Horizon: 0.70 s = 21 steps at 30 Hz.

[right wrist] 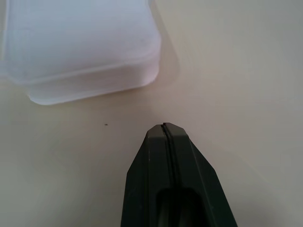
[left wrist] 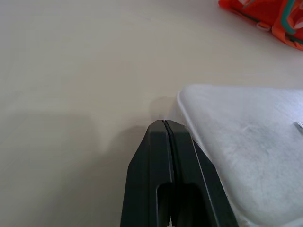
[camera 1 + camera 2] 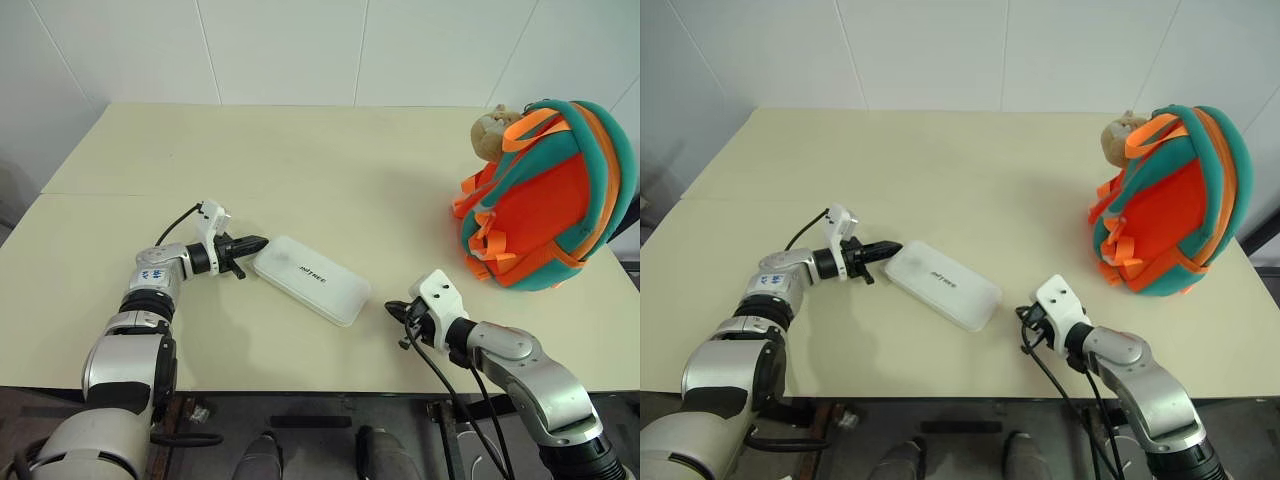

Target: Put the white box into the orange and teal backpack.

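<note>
White box: flat near table's front edge, long axis spanning both grippers. Left gripper at its end, nearer; right gripper just off; both pressed together, empty.

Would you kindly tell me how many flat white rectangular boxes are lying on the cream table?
1. The flat white rectangular box lies on the cream table, between the shut left gripper and shut right gripper.
</note>
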Each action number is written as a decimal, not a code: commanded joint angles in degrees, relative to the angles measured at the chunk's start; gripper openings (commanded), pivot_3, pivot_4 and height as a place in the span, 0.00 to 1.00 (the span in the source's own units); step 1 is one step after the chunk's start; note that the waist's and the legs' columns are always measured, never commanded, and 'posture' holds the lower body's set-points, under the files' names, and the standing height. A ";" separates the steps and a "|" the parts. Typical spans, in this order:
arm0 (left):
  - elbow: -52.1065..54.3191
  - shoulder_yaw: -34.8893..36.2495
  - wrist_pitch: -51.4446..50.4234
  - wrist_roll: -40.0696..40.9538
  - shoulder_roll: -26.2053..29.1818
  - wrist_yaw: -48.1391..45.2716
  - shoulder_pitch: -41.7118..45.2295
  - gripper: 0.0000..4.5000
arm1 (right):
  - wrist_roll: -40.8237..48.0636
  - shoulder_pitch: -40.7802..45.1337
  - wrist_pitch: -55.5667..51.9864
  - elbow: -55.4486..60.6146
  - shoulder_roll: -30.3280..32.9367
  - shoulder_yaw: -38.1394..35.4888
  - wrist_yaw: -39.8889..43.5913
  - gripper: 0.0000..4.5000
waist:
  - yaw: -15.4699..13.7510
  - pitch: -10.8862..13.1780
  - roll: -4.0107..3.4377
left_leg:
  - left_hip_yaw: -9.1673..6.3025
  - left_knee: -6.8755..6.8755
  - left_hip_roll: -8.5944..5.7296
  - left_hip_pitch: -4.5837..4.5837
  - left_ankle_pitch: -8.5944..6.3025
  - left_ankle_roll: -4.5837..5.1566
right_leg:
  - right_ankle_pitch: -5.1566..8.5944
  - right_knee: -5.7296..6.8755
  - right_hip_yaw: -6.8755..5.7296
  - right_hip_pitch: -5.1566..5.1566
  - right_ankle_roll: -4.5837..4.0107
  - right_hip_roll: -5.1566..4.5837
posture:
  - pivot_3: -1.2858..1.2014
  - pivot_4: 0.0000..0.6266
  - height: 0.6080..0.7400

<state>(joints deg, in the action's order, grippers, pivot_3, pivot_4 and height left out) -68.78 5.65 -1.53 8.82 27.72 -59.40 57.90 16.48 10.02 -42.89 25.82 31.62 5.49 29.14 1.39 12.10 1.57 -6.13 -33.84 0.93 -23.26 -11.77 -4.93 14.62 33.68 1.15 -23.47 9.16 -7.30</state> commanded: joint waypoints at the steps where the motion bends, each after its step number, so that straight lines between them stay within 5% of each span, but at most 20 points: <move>1: -1.10 0.31 -2.82 -0.78 0.01 1.21 2.27 0.00 | 0.06 0.62 -0.49 3.05 -0.28 -0.05 -0.37 0.00 | 0.00 0.00 0.00 | 0.00 0.00 0.00 0.00 0.00 0.00 | 0.00 0.00 0.00 0.00 0.00 0.00 | 0.52 0.24 1.00; 21: 1.05 -2.44 -6.36 -3.83 0.07 -7.76 1.61 0.00 | 1.86 5.18 -3.60 3.27 1.24 2.91 4.86 0.00 | 0.01 0.00 0.00 | 0.00 0.00 0.00 0.00 -0.01 0.01 | 0.00 0.01 -0.01 0.00 0.01 0.00 | 0.52 0.24 1.00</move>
<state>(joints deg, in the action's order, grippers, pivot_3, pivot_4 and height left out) -69.66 4.25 -7.12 5.97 27.62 -64.59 59.81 17.44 14.33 -46.74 26.89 32.61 8.75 33.06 1.40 12.10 1.57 -6.13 -33.84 0.93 -23.26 -11.78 -4.92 14.62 33.70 1.14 -23.47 9.16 -7.30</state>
